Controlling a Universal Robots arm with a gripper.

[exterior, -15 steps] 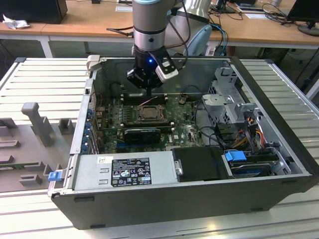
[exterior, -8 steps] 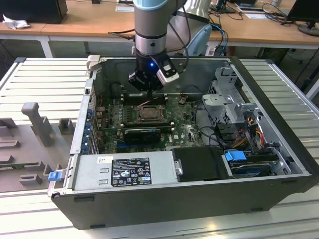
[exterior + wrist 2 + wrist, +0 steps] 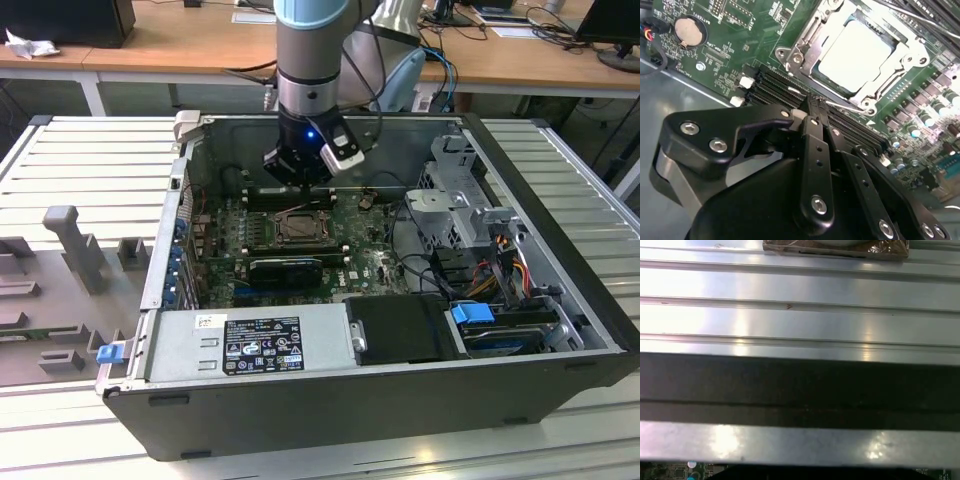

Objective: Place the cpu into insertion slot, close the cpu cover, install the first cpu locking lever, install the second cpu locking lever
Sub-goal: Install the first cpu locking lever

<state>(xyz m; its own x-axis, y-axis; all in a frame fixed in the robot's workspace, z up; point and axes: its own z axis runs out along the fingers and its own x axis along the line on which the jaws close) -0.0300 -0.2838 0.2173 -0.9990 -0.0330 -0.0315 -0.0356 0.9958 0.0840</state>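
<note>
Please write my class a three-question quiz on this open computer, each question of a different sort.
1. True or false: the cpu sits in the insertion slot.
2. In the second wrist view, the tool is nearest to: A the power supply; B the black memory slots; C the drive cage.
3. What round silvery part sits on the motherboard in the second wrist view?

Key: 1 true; 2 B; 3 the coin cell battery.

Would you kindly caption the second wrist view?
End effector beside the memory slots, cpu seated under the cpu cover.
</note>
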